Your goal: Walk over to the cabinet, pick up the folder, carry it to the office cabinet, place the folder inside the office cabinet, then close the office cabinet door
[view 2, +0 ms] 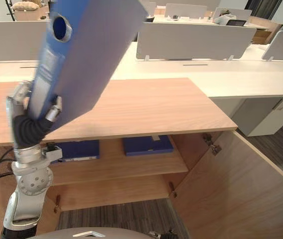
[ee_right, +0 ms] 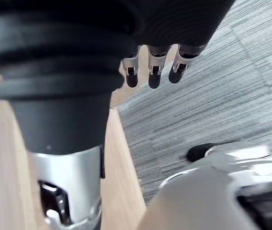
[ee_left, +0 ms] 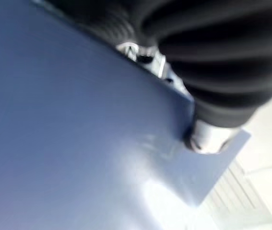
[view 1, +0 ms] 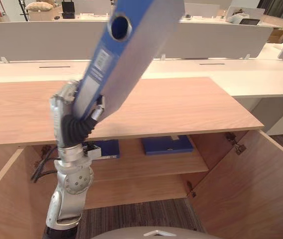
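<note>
Folder (view 1: 126,55), blue, tilts upward from our left hand (view 1: 67,107), fingers curled round its lower end, above the open-doored office cabinet (view 1: 181,107). Our right hand (ee_right: 151,72) hangs loose-fingered, holding nothing, over carpet (ee_right: 222,96).

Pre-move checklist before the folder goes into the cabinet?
1. Folder gripped by left robot hand: ok.
2. Door open: ok.
3. Folder lined up with the opening: not ok, it is tilted and above the cabinet top.
4. Room on shelf beside the blue items: cannot tell.
5. Right robot hand free for the door: ok, fingers relaxed, holding nothing.
</note>
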